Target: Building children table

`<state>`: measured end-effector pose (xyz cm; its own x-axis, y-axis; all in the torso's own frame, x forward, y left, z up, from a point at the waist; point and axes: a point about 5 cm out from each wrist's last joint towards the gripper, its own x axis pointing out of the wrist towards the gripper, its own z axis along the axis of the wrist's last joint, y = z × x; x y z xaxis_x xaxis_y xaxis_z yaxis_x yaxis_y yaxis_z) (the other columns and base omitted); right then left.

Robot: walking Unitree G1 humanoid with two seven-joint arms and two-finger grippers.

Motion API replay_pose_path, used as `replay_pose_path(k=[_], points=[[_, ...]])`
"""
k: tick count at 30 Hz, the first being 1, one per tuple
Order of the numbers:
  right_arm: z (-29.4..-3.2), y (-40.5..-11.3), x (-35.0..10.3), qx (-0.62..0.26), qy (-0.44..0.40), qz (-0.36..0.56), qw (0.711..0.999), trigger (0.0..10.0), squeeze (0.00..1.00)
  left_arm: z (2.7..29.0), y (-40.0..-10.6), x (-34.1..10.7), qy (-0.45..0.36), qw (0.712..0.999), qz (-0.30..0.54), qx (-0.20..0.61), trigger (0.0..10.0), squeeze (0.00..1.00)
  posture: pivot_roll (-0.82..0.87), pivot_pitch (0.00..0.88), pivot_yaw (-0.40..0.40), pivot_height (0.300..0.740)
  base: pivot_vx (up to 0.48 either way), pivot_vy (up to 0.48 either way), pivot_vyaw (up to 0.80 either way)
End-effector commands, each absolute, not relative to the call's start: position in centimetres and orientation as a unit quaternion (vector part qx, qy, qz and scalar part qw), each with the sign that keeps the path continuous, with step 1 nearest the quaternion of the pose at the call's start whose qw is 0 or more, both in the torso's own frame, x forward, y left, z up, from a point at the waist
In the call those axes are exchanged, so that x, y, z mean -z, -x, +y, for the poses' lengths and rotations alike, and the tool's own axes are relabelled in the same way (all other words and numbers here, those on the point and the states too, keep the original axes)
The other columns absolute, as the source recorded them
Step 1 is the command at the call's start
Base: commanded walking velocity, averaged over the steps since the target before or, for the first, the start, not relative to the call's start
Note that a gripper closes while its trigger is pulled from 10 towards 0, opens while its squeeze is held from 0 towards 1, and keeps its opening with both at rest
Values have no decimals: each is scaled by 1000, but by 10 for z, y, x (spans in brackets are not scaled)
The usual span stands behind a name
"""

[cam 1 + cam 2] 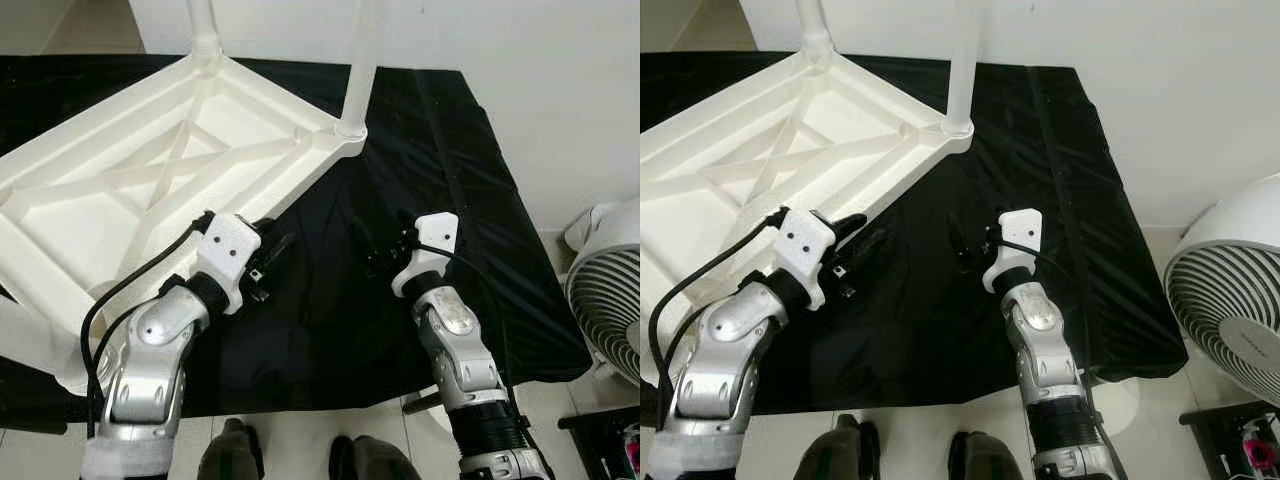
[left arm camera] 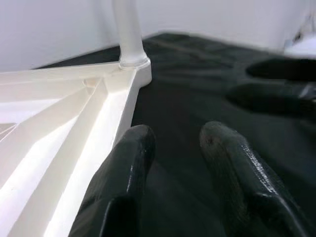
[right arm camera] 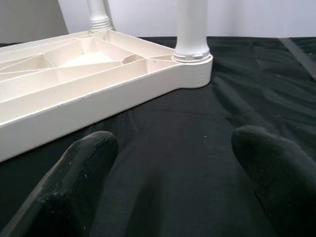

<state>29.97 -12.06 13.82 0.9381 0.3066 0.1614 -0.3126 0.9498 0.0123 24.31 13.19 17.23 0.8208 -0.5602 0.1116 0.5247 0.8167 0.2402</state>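
The white plastic table top [image 1: 120, 180] lies upside down on a black-clothed surface [image 1: 440, 140], its ribbed underside facing up. Two white legs stand upright in its corners, one at the far corner [image 1: 204, 25] and one at the right corner [image 1: 360, 70]. A third white leg [image 1: 30, 345] sticks out at the near left corner. My left gripper [image 1: 272, 262] hovers open just off the top's near right edge, holding nothing. My right gripper [image 1: 372, 248] hangs open over the bare cloth to its right, its fingers [image 3: 89, 163] wide apart and pointed at the right corner leg [image 3: 191, 29].
A white fan [image 1: 605, 300] stands on the floor at the right, close to the cloth's right edge. The cloth's front edge [image 1: 350, 398] runs just ahead of my dark feet [image 1: 232, 455]. A white wall backs the surface. Bare cloth [image 1: 330, 330] lies between the two grippers.
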Motion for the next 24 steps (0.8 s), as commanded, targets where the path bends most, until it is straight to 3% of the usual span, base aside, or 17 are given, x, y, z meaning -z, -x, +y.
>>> replay_pose_path(k=[1,15,24], points=[[-121,-303,-137,-159,-9,-80,984,10000,0,144,-235,-173,-83,972,-102,196,10000,0,89,102,-51,740,0,0,0],[-115,-311,-136,-171,-1,-82,982,10000,0,147,-209,-164,-82,976,-111,167,10000,0,141,103,-81,740,0,0,0],[-115,-322,-135,-179,6,-82,980,10000,0,164,-183,-163,-78,986,-130,70,10000,0,206,116,-114,740,0,0,0]])
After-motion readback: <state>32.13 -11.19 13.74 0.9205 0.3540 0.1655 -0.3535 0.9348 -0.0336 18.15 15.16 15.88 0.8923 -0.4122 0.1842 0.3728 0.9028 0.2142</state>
